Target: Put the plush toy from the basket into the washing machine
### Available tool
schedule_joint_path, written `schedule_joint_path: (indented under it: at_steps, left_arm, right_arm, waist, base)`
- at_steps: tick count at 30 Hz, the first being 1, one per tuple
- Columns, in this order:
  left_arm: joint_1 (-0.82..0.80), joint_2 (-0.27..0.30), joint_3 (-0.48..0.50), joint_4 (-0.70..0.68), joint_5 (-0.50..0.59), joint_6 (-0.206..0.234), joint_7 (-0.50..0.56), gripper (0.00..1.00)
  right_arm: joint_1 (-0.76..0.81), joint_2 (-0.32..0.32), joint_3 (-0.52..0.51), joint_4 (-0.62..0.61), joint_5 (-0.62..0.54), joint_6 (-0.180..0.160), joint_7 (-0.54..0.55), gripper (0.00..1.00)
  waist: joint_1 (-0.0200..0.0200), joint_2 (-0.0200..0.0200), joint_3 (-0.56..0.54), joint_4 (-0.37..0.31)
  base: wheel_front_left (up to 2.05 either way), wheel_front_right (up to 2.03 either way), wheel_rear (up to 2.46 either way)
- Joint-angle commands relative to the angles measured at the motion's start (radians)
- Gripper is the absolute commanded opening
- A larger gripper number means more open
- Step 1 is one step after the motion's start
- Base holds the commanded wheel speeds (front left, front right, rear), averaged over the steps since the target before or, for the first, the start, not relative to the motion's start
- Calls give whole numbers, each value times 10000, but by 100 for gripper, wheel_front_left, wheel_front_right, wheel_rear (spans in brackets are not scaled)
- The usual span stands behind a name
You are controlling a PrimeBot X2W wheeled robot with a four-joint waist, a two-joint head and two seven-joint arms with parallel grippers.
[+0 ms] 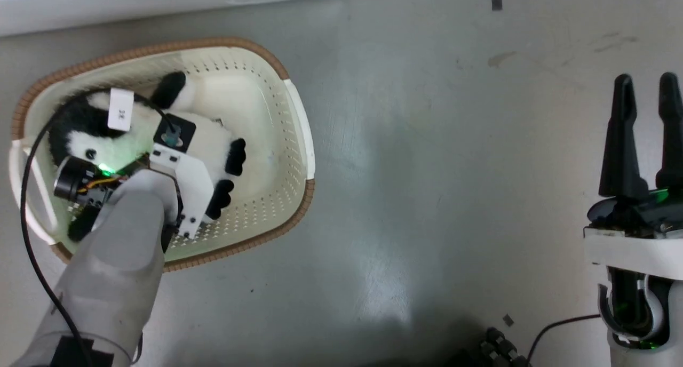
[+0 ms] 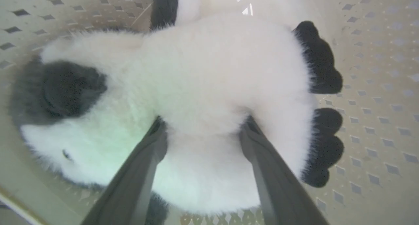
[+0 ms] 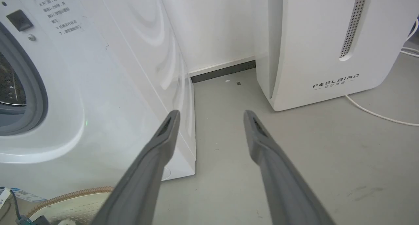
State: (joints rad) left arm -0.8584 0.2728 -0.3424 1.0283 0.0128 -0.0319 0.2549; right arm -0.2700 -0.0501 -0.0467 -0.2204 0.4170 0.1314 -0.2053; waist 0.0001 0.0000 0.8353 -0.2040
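Lower left of the head view, nearest to us: our left arm (image 1: 117, 260) plunges into the basket (image 1: 300, 132), its wrist parked right over the plush toy (image 1: 216, 137). A black cable (image 1: 24, 196) loops off the arm past the basket's left rim, with a white tag (image 1: 120, 109) on it.

In the left wrist view we're right on top of the action! The left gripper (image 2: 203, 122) has its two dark fingers (image 2: 140, 172) spread wide, one on either side of the toy's white belly, tips lost in the fluff. It is released, not clenched, with nothing squeezed. The plush toy (image 2: 209, 68) lies inside the basket, a black patch at the left of the frame and two black paws at the right, close to the perforated wall (image 2: 376, 97).

At the right edge of the head view we find the right gripper (image 1: 646, 84), fingers pointing up the frame and parted. It grips nothing, above bare grey floor (image 1: 427, 169) and well apart from the basket.

Further out, through the right wrist view, the right gripper (image 3: 211, 113) is just as slack. The basket's braided rim (image 3: 75, 194) peeks in at the lower left corner, just in front of the washing machine (image 3: 114, 87). The machine's grey-ringed round opening (image 3: 37, 87) sits at the left edge, with steel drum (image 3: 8, 84) glinting inside. Beyond, in the upper right, stands a white FEELBIRD appliance (image 3: 320, 38), and a white cord (image 3: 376, 113) trails across the floor beside it.
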Motion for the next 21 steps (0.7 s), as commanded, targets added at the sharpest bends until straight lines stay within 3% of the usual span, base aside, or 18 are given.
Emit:
schedule_joint_path:
  at_steps: [1, 6, 7, 8, 21]
  left_arm:
    - [-237, 98, -138, 387, -55, 39, 79, 100]
    - [-642, 171, -378, 902, -113, 0, 183, 100]
    - [-704, 201, -439, 1005, -111, 4, 216, 24]
    - [-752, 230, -505, 1107, -108, -21, 257, 0]
    - [-1466, 173, -1102, 2544, -462, -86, -641, 0]
  right_arm:
    - [-248, 0, -34, -120, 193, -6, -112, 100]
    - [-402, 0, -78, -197, 397, -6, -216, 100]
    - [-427, -1, -77, -204, 434, -7, -237, 100]
    - [-457, -1, -82, -216, 479, -7, -258, 100]
    - [-726, -1, -113, -381, 933, -7, -549, 100]
  waist:
    - [-1, 0, 235, -80]
    - [-1, 0, 579, -153]
    - [-1, 0, 621, -166]
    - [-1, 0, 652, -178]
    - [-1, 0, 136, -183]
  base:
    - [0, 0, 0]
    - [0, 0, 0]
    - [0, 0, 0]
    - [0, 0, 0]
    - [0, 0, 0]
